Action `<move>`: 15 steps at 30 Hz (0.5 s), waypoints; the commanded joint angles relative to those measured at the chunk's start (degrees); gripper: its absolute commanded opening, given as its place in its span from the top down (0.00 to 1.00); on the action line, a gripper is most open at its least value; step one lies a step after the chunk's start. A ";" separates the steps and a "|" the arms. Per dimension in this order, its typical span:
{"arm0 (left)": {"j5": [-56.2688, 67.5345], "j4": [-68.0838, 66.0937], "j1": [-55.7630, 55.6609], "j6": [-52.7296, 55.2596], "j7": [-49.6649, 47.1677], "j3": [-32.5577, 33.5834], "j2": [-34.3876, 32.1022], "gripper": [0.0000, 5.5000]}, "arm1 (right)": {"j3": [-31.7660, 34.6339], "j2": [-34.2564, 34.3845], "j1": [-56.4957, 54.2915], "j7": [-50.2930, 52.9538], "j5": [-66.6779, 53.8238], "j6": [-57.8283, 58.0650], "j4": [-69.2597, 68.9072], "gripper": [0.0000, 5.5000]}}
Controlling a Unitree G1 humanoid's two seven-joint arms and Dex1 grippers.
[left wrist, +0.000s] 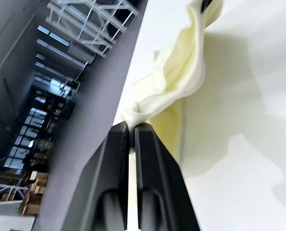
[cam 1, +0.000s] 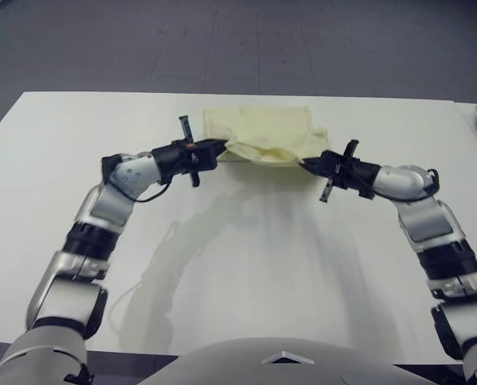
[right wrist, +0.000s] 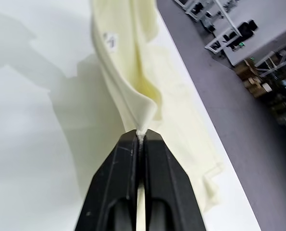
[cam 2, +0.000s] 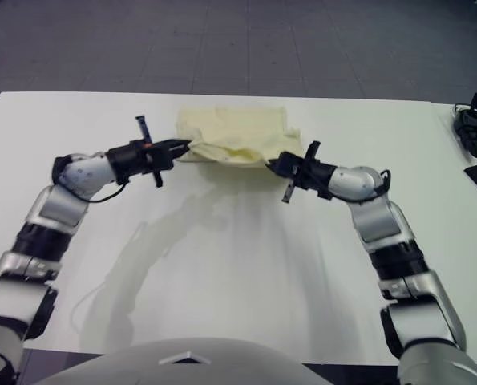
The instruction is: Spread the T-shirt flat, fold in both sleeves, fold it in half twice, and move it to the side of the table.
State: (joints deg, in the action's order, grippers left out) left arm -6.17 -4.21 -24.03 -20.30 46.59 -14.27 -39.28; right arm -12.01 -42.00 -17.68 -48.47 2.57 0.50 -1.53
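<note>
T-shirt (cam 1: 262, 128): pale yellow, spans between my two tools, most of it lying flat on the bench (cam 1: 246, 265) just beyond their tips. Its near edge is off the surface and sags in a drape from one tool to the other. My left tool (cam 1: 220, 147) is pinched on the near-left corner, with cloth caught between its closed fingers. My right tool (cam 1: 309, 163) is pinched the same way on the near-right corner. Both wrist views show fabric coming straight out of the closed tips.

Progress, my read: the shirt looks like a compact rectangle with no sleeve sticking out past either tool, but whether it's still being spread or already being folded, and whether the sleeves are in, I can't tell. There's a small flap on the right-tool side I can't identify. Which step is in hand, can't tell. Left to do: lay the held edge down, make any remaining folds, then shift it to the bench's side. Dark cabled gear (cam 2: 470, 124) sits well outside my right tool.
</note>
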 commanded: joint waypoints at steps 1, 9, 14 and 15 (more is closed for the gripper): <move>13.46 23.26 19.37 5.10 14.82 5.83 -17.40 1.00 | 7.73 -13.47 18.03 -9.32 -3.87 2.71 -18.86 1.00; 7.89 30.34 41.63 7.03 18.32 5.79 -24.97 1.00 | 10.57 -20.45 39.59 -15.08 -2.85 5.36 -29.61 1.00; 2.50 29.65 43.57 7.84 16.02 3.33 -23.65 1.00 | 5.80 -19.37 42.88 -13.64 0.29 5.83 -29.74 1.00; 2.30 29.95 43.80 8.01 15.90 3.08 -23.48 1.00 | 5.06 -19.19 43.39 -13.09 1.01 6.01 -29.57 1.00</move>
State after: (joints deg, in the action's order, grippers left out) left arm -1.78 26.13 19.00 -13.25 62.56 -10.79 -62.27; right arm -5.19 -60.96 23.96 -62.35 0.18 4.99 -32.07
